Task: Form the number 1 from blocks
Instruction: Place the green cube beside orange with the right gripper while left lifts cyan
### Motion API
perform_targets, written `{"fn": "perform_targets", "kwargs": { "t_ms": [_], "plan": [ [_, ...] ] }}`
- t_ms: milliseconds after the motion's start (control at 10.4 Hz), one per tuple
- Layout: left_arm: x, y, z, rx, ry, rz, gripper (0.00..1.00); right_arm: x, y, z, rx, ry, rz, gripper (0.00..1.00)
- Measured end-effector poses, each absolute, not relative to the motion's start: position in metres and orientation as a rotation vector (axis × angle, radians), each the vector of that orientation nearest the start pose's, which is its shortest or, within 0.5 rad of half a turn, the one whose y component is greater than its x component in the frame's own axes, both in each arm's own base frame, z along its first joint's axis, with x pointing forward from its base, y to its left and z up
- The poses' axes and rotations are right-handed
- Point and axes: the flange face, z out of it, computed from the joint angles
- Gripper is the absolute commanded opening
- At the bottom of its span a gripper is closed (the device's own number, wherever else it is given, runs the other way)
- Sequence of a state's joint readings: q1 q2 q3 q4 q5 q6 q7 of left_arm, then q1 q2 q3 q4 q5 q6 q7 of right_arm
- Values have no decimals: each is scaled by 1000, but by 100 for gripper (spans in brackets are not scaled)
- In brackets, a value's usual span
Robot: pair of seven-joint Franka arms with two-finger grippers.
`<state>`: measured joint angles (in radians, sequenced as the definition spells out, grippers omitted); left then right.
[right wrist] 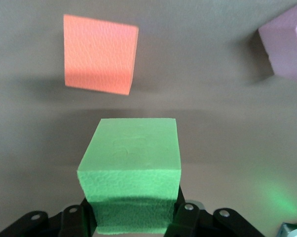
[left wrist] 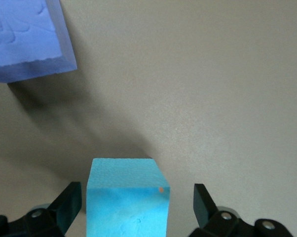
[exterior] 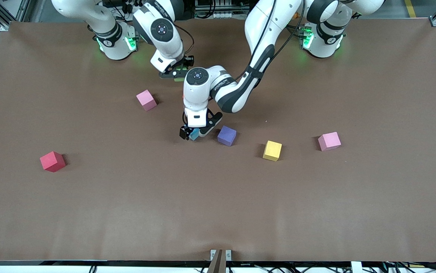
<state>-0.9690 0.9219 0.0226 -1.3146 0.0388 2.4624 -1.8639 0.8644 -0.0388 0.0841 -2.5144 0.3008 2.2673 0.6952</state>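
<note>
We see the left claw [exterior: 194, 133] low on the tabletop [exterior: 218, 204], fingers spread wide around the light blue block [left wrist: 126, 197], gaps on both sides, nothing gripped. The purple block [exterior: 227, 135] sits just beside it. The right claw [right wrist: 133, 217] is clamped on the green block [right wrist: 131, 170], over the orange block [right wrist: 100, 60]. Two pink blocks [exterior: 146, 100] [exterior: 329, 141], the yellow cube [exterior: 272, 150] and the red cube [exterior: 52, 161] lie apart.
</note>
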Motion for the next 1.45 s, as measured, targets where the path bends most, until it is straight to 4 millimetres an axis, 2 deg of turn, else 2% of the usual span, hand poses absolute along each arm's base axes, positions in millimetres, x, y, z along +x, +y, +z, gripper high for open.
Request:
{"fn": "perform_targets", "kwargs": {
  "t_ms": [193,290,483,676,772,869,1062,1255,1448],
  "plan": [
    [438,-625,194,-3043,-1388,-136,3,243,364,270,-3118,-31,424,59],
    [437,-625,192,-3044,-1381,-136,0,241,368,259,-3117,-8,395,59],
    [437,-626,194,-3048,-1381,-139,0,235,376,238,-3115,20,388,59],
    [444,-624,201,-3053,-1331,-175,0,232,384,227,-3090,59,377,59],
    [455,-618,210,-3070,-1245,-199,0,233,385,223,-3087,71,375,59],
    [474,-604,220,-3094,-1149,-220,0,235,386,221,-3084,82,372,59],
    [514,-569,231,-3132,-942,-212,0,240,389,220,-3075,103,362,60],
    [526,-554,229,-3165,-801,-162,0,244,390,215,-3071,119,348,60],
    [526,-553,228,-3177,-759,-130,0,246,389,206,-3074,133,345,62]
  ]
}}
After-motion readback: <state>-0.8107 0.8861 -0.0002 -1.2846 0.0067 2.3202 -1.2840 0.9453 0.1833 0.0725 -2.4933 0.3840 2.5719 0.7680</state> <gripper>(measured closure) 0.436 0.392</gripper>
